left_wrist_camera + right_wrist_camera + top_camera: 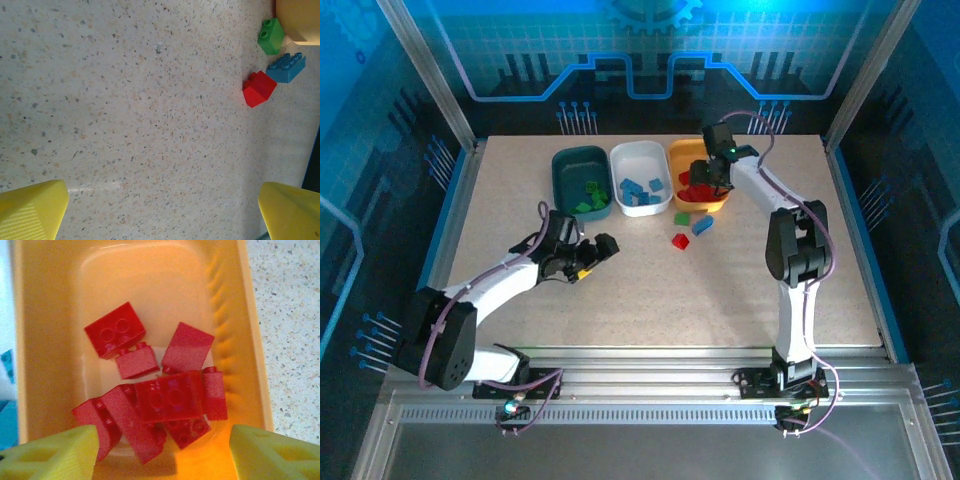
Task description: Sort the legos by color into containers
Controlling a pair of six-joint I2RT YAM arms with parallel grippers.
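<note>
The left gripper (160, 215) hangs over the bare speckled tabletop (650, 300), left of its middle, yellow fingers spread wide and empty. Along the far edge sit three glossy rounded trays. The dark teal plastic tray (560, 165) holds what seem to be green studded bricks (588, 195). The white plastic tray (638, 148) holds blue bricks (640, 190). The orange-yellow plastic tray (250, 330) holds heaped red bricks (165, 400). The right gripper (162, 450) is spread above them, pinching nothing. Just in front lie a loose green brick (271, 36), a loose blue brick (286, 68) and a loose red brick (259, 89).

The table (125, 100) looks like matt, speckled stone. The red bricks (167, 400) and orange tray (227, 315) are smooth, glossy plastic.
</note>
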